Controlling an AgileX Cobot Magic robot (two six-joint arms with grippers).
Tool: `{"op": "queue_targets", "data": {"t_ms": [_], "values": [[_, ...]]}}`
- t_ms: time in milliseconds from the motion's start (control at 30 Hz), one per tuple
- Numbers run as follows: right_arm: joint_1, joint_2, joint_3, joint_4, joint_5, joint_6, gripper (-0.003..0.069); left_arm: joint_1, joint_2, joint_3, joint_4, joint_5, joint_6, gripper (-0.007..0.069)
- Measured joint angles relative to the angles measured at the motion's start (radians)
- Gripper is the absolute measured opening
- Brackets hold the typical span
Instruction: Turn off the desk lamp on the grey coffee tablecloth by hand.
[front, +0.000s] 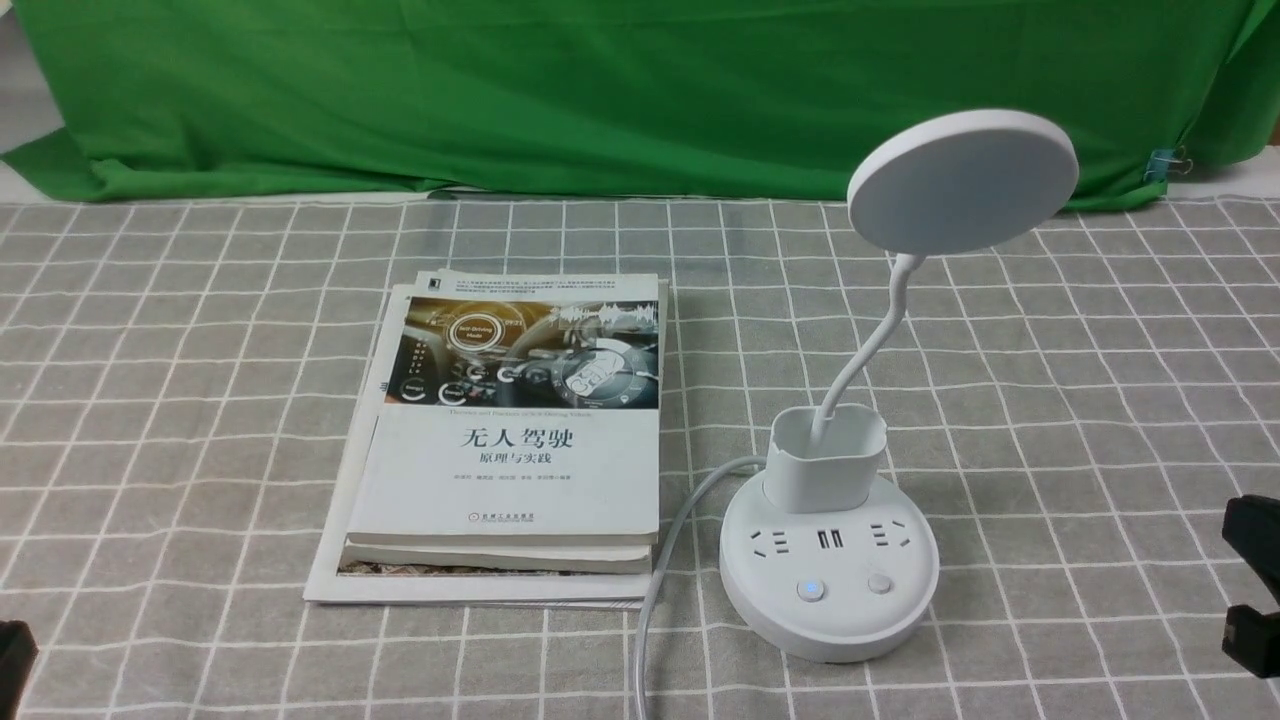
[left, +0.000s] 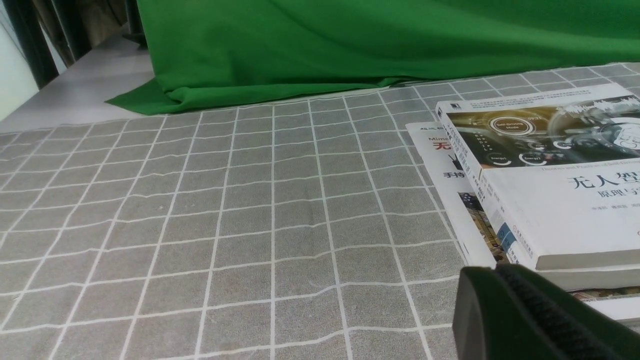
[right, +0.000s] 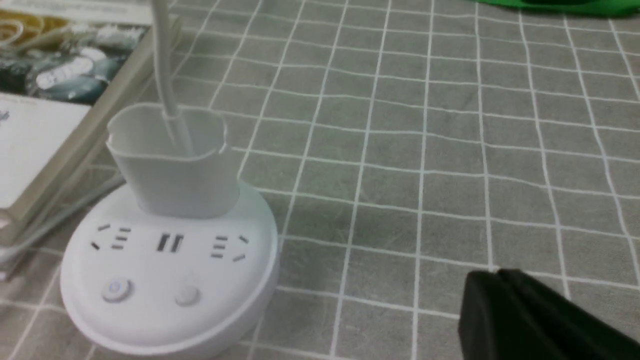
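The white desk lamp (front: 828, 565) stands on the grey coffee tablecloth (front: 1100, 400), right of centre, with its disc head (front: 962, 182) raised on the bent neck. Its base carries sockets and two buttons; the left button (front: 811, 589) glows blue. My right gripper (right: 497, 274) is shut and empty, low over the cloth to the right of the lamp base (right: 170, 270) and apart from it; it shows at the front view's right edge (front: 1255, 590). My left gripper (left: 497, 272) is shut and empty near the books' front corner, barely in the front view (front: 12, 655).
Stacked books (front: 520, 440) lie left of the lamp, also in the left wrist view (left: 550, 200). The lamp's white cable (front: 665, 560) runs between books and base toward the front edge. A plain green cloth (front: 600, 90) hangs at the back.
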Motion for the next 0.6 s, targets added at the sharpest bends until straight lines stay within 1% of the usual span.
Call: {"op": "queue_targets", "data": {"t_ms": [133,467,533,600], "values": [[0.0,0.0,0.001,0.001,-0.018,0.02,0.0039,0.0,0.0,0.0,0.0,0.0,0.0,0.0001],[0.0,0.0,0.001,0.003,-0.022,0.021,0.0067,0.0,0.0,0.0,0.0,0.0,0.0,0.0001],[0.0,-0.01,0.009,0.003,-0.04,0.021,0.0069,0.0,0.0,0.0,0.0,0.0,0.0,0.0001],[-0.001,-0.055,0.048,0.003,-0.09,0.02,0.007,0.0,0.0,0.0,0.0,0.0,0.0,0.0001]]}}
